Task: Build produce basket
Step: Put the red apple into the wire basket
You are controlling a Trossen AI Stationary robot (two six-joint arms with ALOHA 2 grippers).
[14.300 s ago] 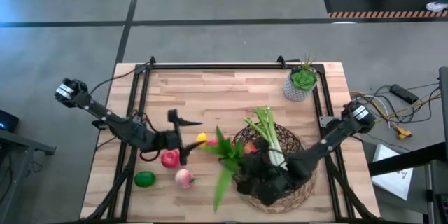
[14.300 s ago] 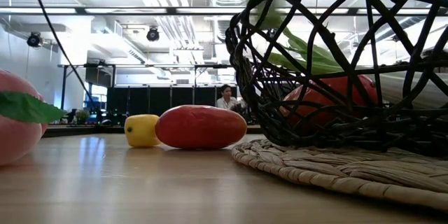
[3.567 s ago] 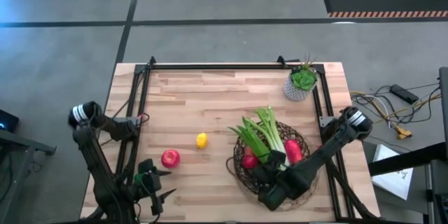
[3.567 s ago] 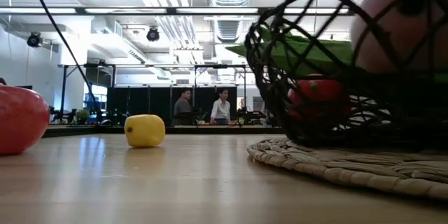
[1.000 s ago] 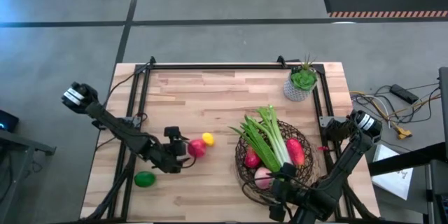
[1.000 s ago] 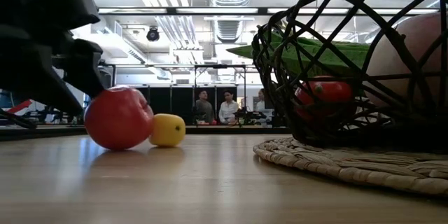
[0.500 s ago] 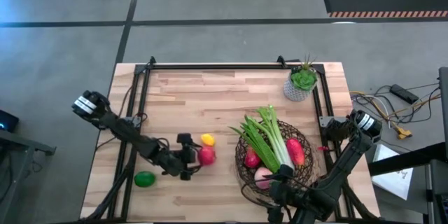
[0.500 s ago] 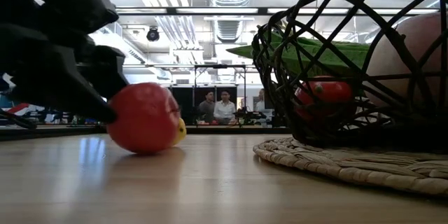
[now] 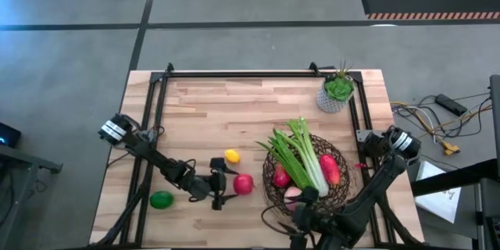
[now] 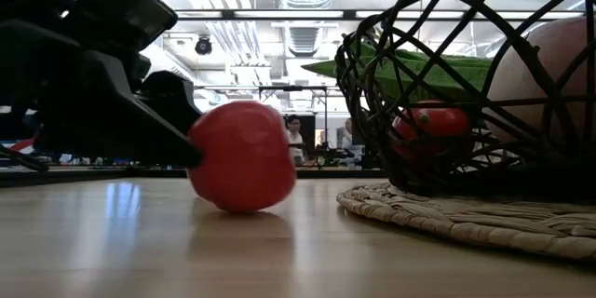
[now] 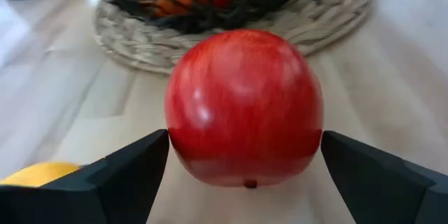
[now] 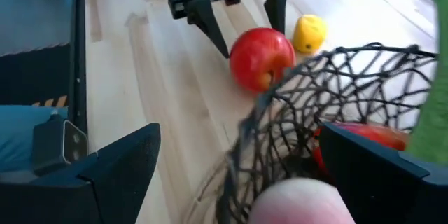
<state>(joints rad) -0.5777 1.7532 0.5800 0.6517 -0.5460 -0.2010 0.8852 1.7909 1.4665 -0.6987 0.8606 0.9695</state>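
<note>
A red apple (image 9: 243, 183) lies on the wooden table just left of the dark wire basket (image 9: 337, 190). My left gripper (image 9: 228, 187) stands open behind the apple, a fingertip on each side. The basket holds a leafy green (image 9: 301, 156), a red-orange fruit (image 9: 329, 169), another red piece (image 9: 280, 176) and a pink peach (image 9: 292, 194). A lemon (image 9: 232, 156) and a lime (image 9: 162, 200) rest on the table. My right gripper (image 12: 241, 136) hangs open at the basket's near rim with nothing between its fingers. My left gripper has its two open fingertips (image 11: 159, 143) against the apple's two sides (image 11: 183, 133), only at their free ends. The fingers come level from the table's left side. The apple rests on the table (image 10: 244, 210), lying on its side.
A round woven mat (image 10: 466, 223) lies under the basket. A small grey pot with a green plant (image 9: 337, 92) stands at the far right corner. A black frame rail (image 9: 234, 73) runs around the table. There is bare wood across the table's far half.
My left gripper has gone toward the table's right and near edges, toward the basket, and the apple has rolled along the table in front of it, past the lemon, which stayed where it was. My right gripper has edged a little toward the table's left.
</note>
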